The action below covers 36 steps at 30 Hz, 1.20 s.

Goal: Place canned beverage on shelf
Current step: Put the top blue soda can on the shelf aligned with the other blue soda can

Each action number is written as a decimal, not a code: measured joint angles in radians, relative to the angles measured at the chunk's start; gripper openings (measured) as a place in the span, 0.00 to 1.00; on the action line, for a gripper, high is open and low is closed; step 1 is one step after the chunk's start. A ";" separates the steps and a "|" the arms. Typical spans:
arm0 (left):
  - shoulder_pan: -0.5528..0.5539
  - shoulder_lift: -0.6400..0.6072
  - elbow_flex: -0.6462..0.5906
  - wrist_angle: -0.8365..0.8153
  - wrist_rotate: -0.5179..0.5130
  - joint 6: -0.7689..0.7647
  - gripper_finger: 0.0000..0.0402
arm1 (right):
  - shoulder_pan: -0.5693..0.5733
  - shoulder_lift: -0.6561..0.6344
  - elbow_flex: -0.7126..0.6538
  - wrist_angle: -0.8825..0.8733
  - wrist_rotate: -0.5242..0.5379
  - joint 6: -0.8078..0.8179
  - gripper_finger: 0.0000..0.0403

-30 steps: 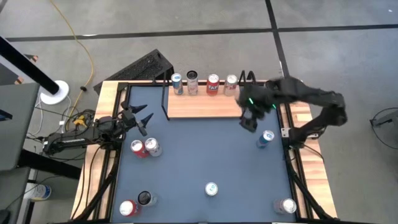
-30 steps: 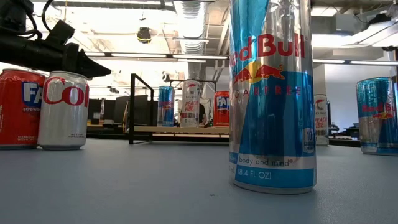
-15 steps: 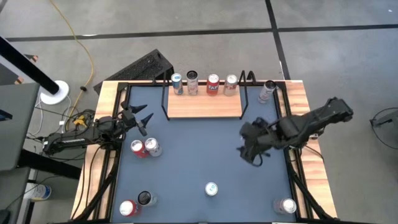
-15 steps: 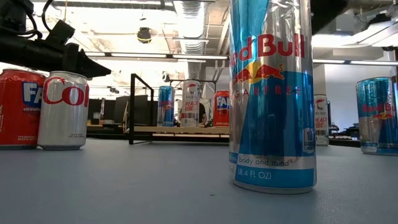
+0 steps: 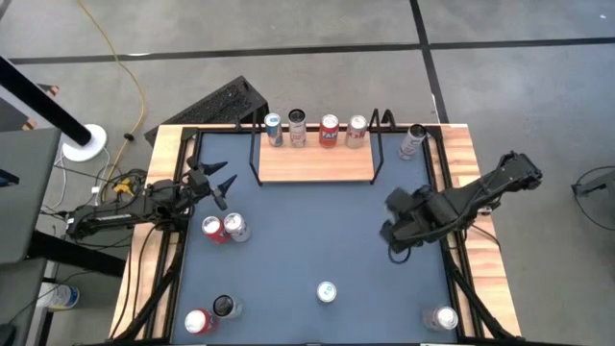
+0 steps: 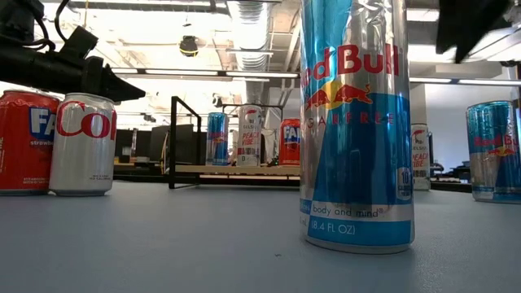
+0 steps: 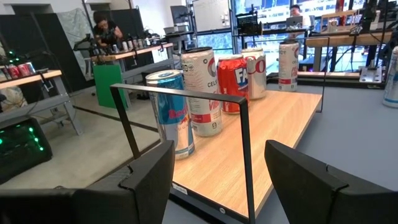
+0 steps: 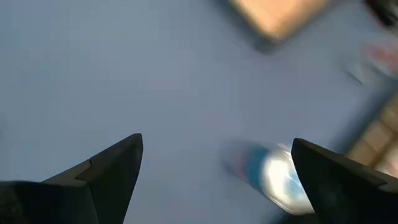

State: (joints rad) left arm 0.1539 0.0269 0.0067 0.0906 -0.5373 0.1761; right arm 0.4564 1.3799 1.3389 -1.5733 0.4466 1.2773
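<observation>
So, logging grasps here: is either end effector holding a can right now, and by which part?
Nothing is held. The right end effector is open over bare tabletop, with a can ahead of it. The left end effector is empty, parked at the table's left edge.

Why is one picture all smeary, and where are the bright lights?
The right wrist view is blurred: a can and the shelf look smeared. The low view is sharp, with ceiling lights glaring brightly behind the big blue can.
</observation>
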 joint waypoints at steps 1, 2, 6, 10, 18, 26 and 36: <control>0.000 0.000 0.000 0.000 0.000 0.000 0.60 | -0.001 -0.002 -0.006 -0.004 0.005 0.060 0.98; 0.000 0.000 0.000 0.000 0.000 0.000 0.60 | -0.004 -0.007 -0.020 0.018 0.011 0.085 0.98; 0.000 0.000 0.000 0.000 0.000 0.000 0.60 | -0.016 -0.022 -0.062 0.006 0.000 0.161 0.98; 0.000 0.000 0.000 0.000 0.000 0.000 0.60 | -0.053 -0.030 -0.136 0.011 -0.006 0.187 0.98; 0.000 -0.001 0.000 0.000 0.000 0.000 0.60 | -0.144 -0.104 -0.225 0.000 -0.089 0.052 0.98; 0.000 0.001 0.000 0.000 0.000 0.000 0.60 | -0.178 -0.217 -0.330 0.010 -0.162 0.060 0.98; 0.000 0.001 0.000 0.000 0.000 0.000 0.60 | -0.162 -0.280 -0.441 0.155 -0.190 0.091 0.97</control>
State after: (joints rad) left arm 0.1541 0.0277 0.0067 0.0910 -0.5375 0.1761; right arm 0.2943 1.1004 0.8978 -1.4184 0.2565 1.3680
